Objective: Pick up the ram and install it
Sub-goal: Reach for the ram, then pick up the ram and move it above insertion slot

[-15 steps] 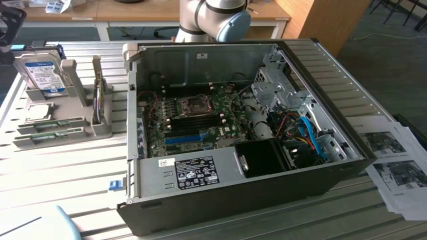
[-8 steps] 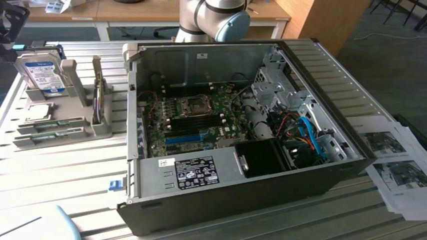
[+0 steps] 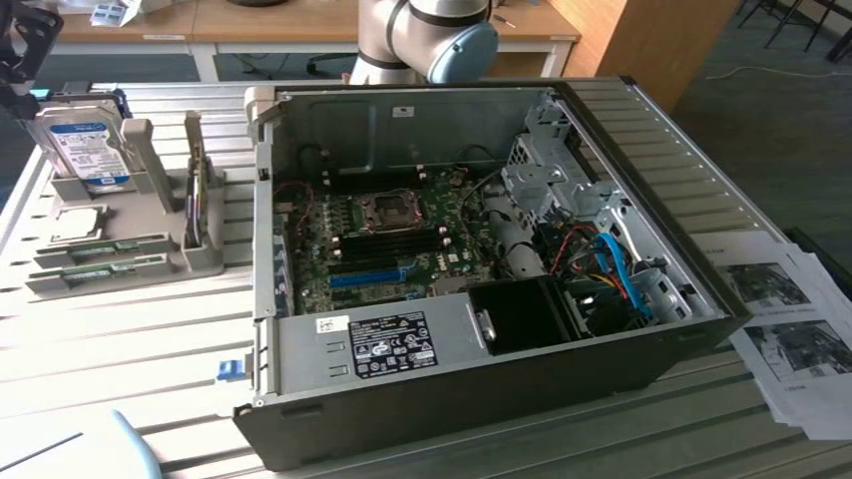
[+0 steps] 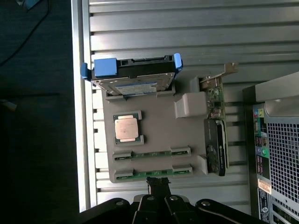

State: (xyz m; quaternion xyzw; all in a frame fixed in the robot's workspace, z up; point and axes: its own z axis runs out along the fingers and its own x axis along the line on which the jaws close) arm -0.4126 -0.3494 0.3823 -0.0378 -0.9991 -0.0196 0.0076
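Closed claw [image 4: 159,183], gripping nothing, poised well above the nearest ram [image 4: 152,173] lying in its grey tray [image 4: 161,133] slot. Best to spread the jaws first, centre on the stick's long edges, drop squarely. Beyond: second stick [image 4: 152,153], then processor [image 4: 128,128], hard drive [image 4: 133,86].

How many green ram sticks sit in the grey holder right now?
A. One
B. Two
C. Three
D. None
B: two ram sticks lie in parallel slots of the grey holder, beside the processor chip, and the shut gripper hangs high above the nearer stick.
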